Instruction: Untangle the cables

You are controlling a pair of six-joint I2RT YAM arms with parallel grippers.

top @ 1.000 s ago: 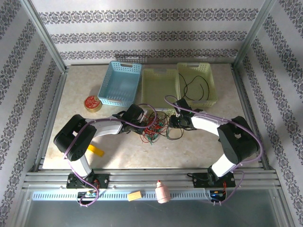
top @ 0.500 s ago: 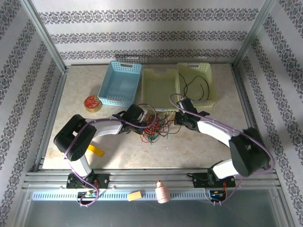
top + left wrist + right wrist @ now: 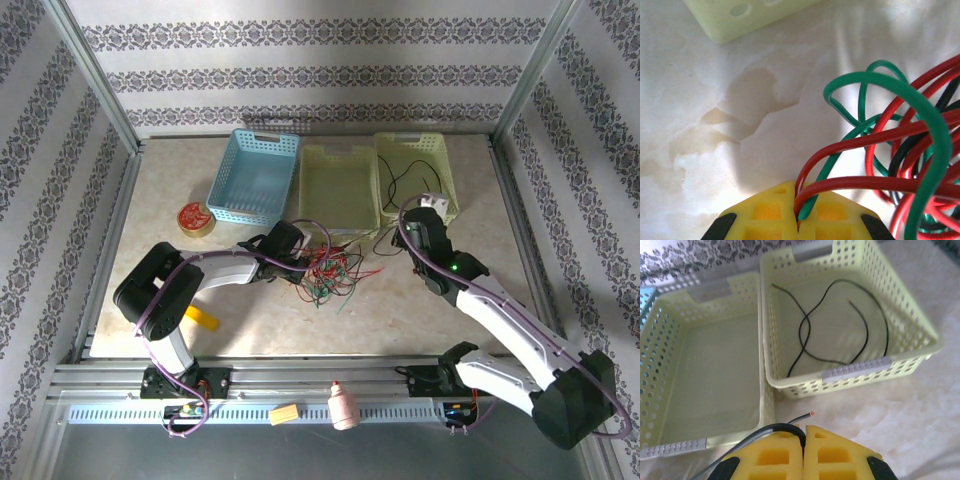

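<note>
Cables [image 3: 325, 268] red, green, black; blue basket [image 3: 222, 186]; pale-yellow baskets [image 3: 850, 371].

We see a pale marbled surface [image 3: 420, 310]. At the back a blue basket [image 3: 255, 180] sits left, with a pale yellow basket [image 3: 340, 190] just beside it and a second yellow basket [image 3: 410, 138] on the right. A red tape roll [image 3: 195, 218] lies left of the blue one. Nearer us there's a yellow block [image 3: 205, 319]. On the front rail are a pink bottle [image 3: 344, 403] and a small yellow piece [image 3: 285, 413].
</note>
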